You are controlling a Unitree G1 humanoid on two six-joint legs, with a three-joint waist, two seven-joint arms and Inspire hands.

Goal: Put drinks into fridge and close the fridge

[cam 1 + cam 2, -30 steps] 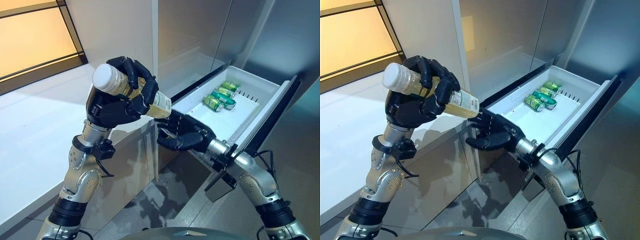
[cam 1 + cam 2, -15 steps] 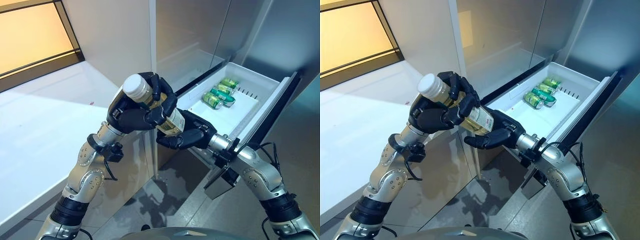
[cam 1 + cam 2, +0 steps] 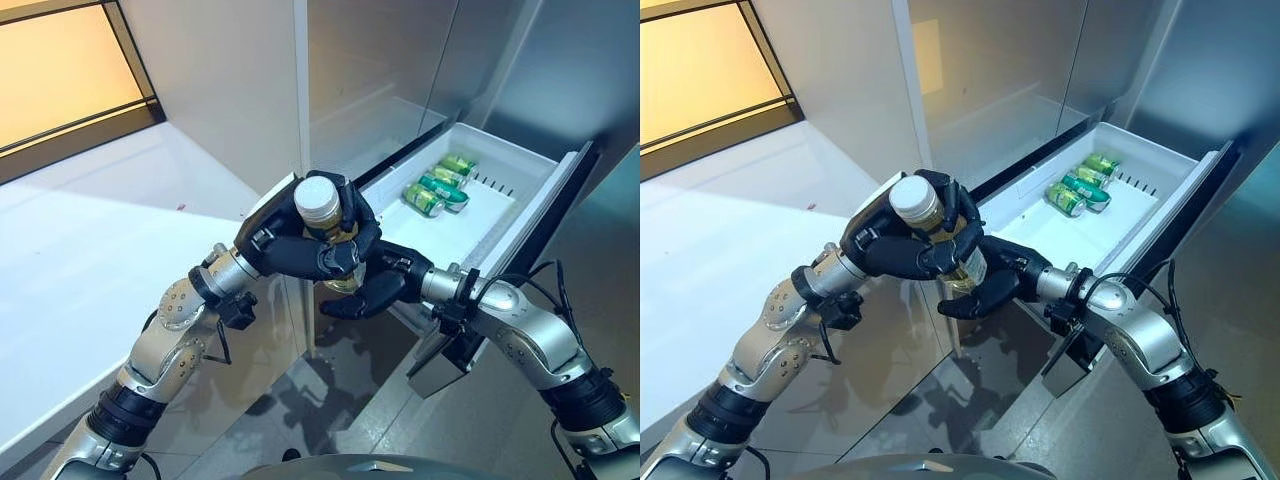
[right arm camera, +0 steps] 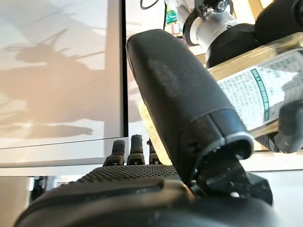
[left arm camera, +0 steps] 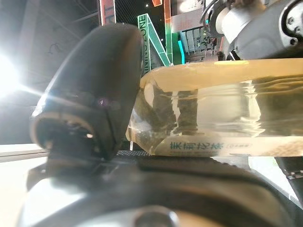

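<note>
Between the two hands in the eye views, a white-capped bottle (image 3: 330, 230) of pale yellow drink stands nearly upright. The left hand (image 3: 300, 252) curls round its upper body; the right hand (image 3: 365, 290) cups its base, fingers loosely bent. Beyond the right hand, green cans (image 3: 437, 188) lie in the open fridge drawer (image 3: 520, 200).

In the left wrist view, the thumb (image 5: 94, 90) presses the bottle's side above a label with readable Chinese print.

In the right wrist view, the thumb (image 4: 184, 90) lies against the bottle's white printed label.

I have both arms reaching in toward the middle, forearms angled at each other. My left hand (image 3: 300, 250) sits on top with its fingers and thumb curled tight round the bottle (image 3: 325, 215). My right hand (image 3: 375, 285) lies just beneath it, palm turned sideways, fingers cupping the bottle's lower end
</note>
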